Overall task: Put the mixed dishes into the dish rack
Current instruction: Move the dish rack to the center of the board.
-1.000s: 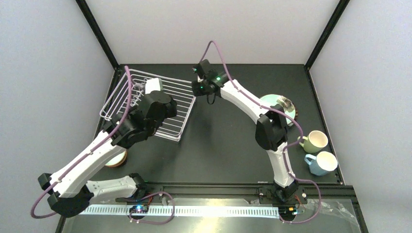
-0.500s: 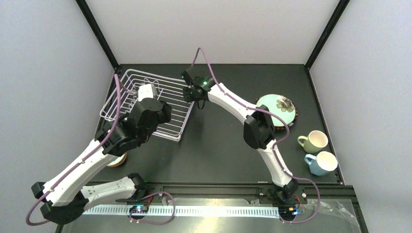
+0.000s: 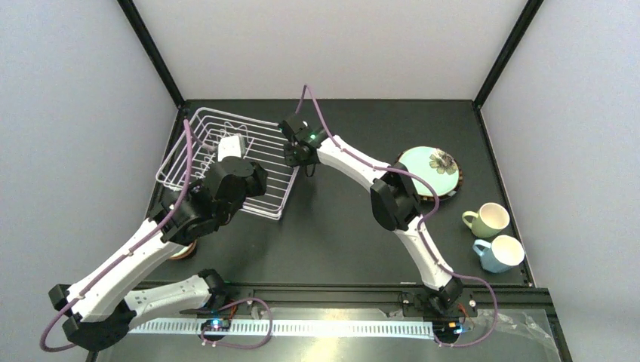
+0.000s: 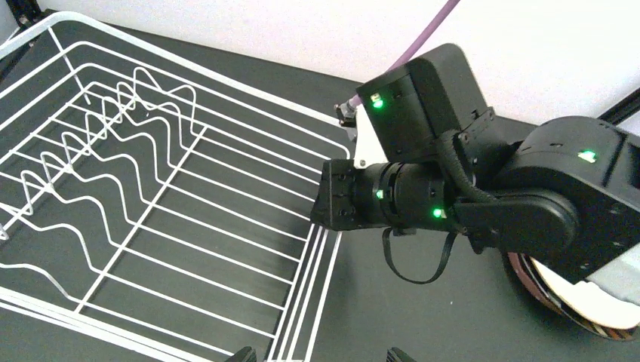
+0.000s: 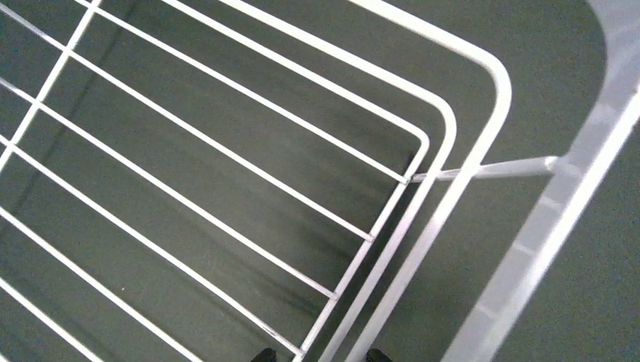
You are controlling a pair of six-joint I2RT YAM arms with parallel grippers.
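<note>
Tabletop [image 3: 340, 219] matte black, walled in pale grey. Dish rack [image 3: 249, 127] sits far left; flowered plate [image 3: 429, 170] and two mugs [image 3: 494, 235] right. Left gripper [image 4: 318, 354] fingers apart above rack; right gripper [image 5: 318, 354] fingers apart, straddling its corner rim

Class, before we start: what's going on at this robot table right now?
Both arms are at the dish rack, which shows no dishes. The right gripper, fingers open, straddles the rim at its right side; the left gripper hangs open over its near part. The flowered plate, green mug and blue mug sit on the right.
</note>
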